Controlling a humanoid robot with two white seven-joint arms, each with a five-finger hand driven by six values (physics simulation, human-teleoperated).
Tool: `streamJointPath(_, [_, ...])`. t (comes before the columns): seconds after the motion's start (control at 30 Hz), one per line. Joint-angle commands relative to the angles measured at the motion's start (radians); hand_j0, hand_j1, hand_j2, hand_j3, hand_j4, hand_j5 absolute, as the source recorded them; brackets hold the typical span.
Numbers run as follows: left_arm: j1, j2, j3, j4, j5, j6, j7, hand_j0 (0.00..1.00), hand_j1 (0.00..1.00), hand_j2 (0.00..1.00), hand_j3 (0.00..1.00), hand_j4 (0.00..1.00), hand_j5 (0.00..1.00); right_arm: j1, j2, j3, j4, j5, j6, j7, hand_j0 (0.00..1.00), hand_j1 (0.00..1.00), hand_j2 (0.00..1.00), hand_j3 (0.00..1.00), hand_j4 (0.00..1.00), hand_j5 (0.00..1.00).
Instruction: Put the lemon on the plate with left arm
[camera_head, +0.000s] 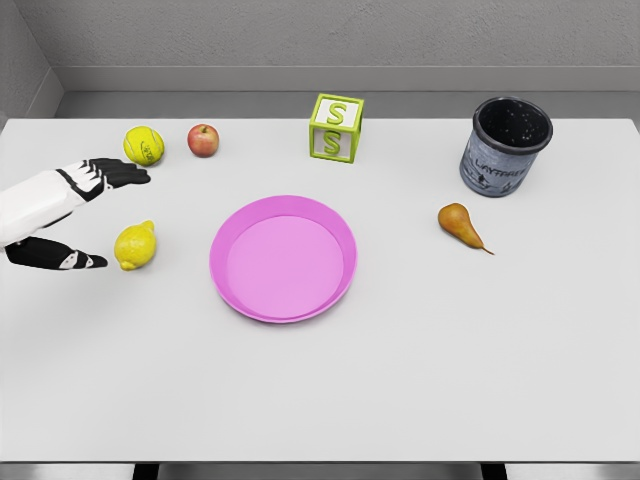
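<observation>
the small yellow lemon with a bumpy tip (135, 246) sits on the white table (420, 380), just left of the round pink plastic plate (283, 258) and not touching it. the white and black left hand (72, 215) is beside the lemon, fingers (118, 174) spread wide and holding nothing. the lemon looks light and firm, but its round skin could slip or roll (like a ball). i think it is best to grab it around its fat middle, thumb on one side, fingers on the other
</observation>
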Motion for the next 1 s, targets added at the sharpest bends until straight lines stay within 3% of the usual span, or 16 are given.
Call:
streamJointPath(0.0, [0.000, 0.002, 0.001, -0.003, 0.004, 0.002, 0.000, 1.00, 1.00, 1.00, 1.00, 1.00, 1.00, 0.000, 0.000, -0.016, -0.001, -0.002, -0.004, 0.000, 1.00, 1.00, 1.00, 1.00, 1.00, 1.00])
streamJointPath(0.03, [0.000, 0.002, 0.003, -0.001, -0.005, 0.002, -0.005, 1.00, 1.00, 1.00, 1.00, 1.00, 1.00, 0.002, 0.000, -0.004, 0.000, -0.002, -0.002, 0.000, 1.00, 1.00, 1.00, 1.00, 1.00, 1.00])
streamJointPath(0.07, [-0.002, 0.004, 0.009, 0.002, -0.031, 0.002, -0.052, 1.00, 1.00, 1.00, 1.00, 1.00, 1.00, 0.002, 0.000, -0.002, 0.000, -0.002, -0.001, 0.000, 1.00, 1.00, 1.00, 1.00, 1.00, 1.00])
streamJointPath(0.1, [0.000, 0.000, 0.024, 0.005, -0.035, 0.002, -0.170, 1.00, 1.00, 1.00, 1.00, 1.00, 1.00, 0.002, 0.000, -0.002, 0.000, -0.001, -0.002, 0.000, 1.00, 1.00, 1.00, 1.00, 1.00, 1.00])
streamJointPath(0.13, [-0.002, 0.000, 0.024, 0.006, -0.035, 0.002, -0.187, 1.00, 1.00, 1.00, 1.00, 1.00, 1.00, 0.002, 0.000, -0.002, 0.000, -0.002, -0.002, 0.000, 1.00, 1.00, 1.00, 1.00, 1.00, 1.00])
streamJointPath(0.27, [0.000, 0.000, 0.023, 0.017, -0.064, 0.002, -0.195, 1.00, 1.00, 1.00, 1.00, 1.00, 1.00, 0.002, 0.000, -0.002, 0.000, -0.001, -0.002, 0.000, 1.00, 1.00, 1.00, 1.00, 1.00, 1.00])
streamJointPath(0.33, [-0.002, 0.008, 0.021, 0.065, -0.090, 0.002, -0.195, 1.00, 1.00, 1.00, 1.00, 1.00, 1.00, 0.002, 0.000, -0.002, 0.000, -0.002, -0.002, 0.000, 1.00, 1.00, 1.00, 1.00, 1.00, 1.00])
streamJointPath(0.4, [-0.012, 0.011, -0.013, 0.083, -0.139, 0.002, -0.193, 1.00, 1.00, 1.00, 1.00, 1.00, 1.00, 0.002, 0.000, -0.002, -0.001, -0.002, -0.002, 0.000, 1.00, 1.00, 1.00, 1.00, 1.00, 1.00])
streamJointPath(0.47, [-0.092, 0.040, -0.120, 0.091, -0.174, 0.002, -0.193, 1.00, 1.00, 1.00, 1.00, 1.00, 1.00, 0.002, 0.000, -0.002, -0.001, -0.001, -0.002, 0.000, 1.00, 1.00, 1.00, 1.00, 1.00, 1.00])
streamJointPath(0.53, [-0.232, 0.042, -0.270, 0.118, -0.245, 0.002, -0.192, 1.00, 1.00, 1.00, 1.00, 1.00, 1.00, 0.002, 0.000, -0.002, 0.000, -0.002, -0.002, 0.000, 1.00, 1.00, 1.00, 1.00, 1.00, 1.00])
streamJointPath(0.57, [-0.265, 0.042, -0.301, 0.152, -0.246, 0.002, -0.192, 1.00, 1.00, 1.00, 1.00, 1.00, 1.00, 0.002, 0.000, -0.002, 0.000, -0.002, -0.002, 0.000, 1.00, 1.00, 1.00, 1.00, 1.00, 1.00])
streamJointPath(0.63, [-0.319, 0.040, -0.316, 0.239, -0.300, 0.002, -0.192, 1.00, 1.00, 1.00, 1.00, 1.00, 1.00, 0.002, 0.000, -0.002, 0.000, -0.002, -0.002, 0.000, 1.00, 1.00, 1.00, 1.00, 1.00, 1.00])
streamJointPath(0.73, [-0.374, 0.025, -0.369, 0.241, -0.381, 0.002, -0.192, 1.00, 1.00, 1.00, 1.00, 1.00, 1.00, 0.002, 0.000, -0.002, 0.000, -0.001, -0.002, 0.000, 1.00, 1.00, 1.00, 1.00, 1.00, 1.00])
streamJointPath(0.83, [-0.383, -0.050, -0.373, 0.236, -0.453, 0.002, -0.193, 1.00, 1.00, 1.00, 1.00, 1.00, 1.00, 0.002, 0.000, -0.002, 0.000, -0.001, -0.002, 0.000, 1.00, 1.00, 1.00, 1.00, 1.00, 1.00])
streamJointPath(0.97, [-0.383, -0.067, -0.373, 0.233, -0.470, 0.002, -0.195, 1.00, 1.00, 1.00, 1.00, 1.00, 1.00, 0.002, 0.000, -0.002, 0.000, -0.002, -0.002, 0.000, 1.00, 1.00, 1.00, 1.00, 1.00, 1.00])
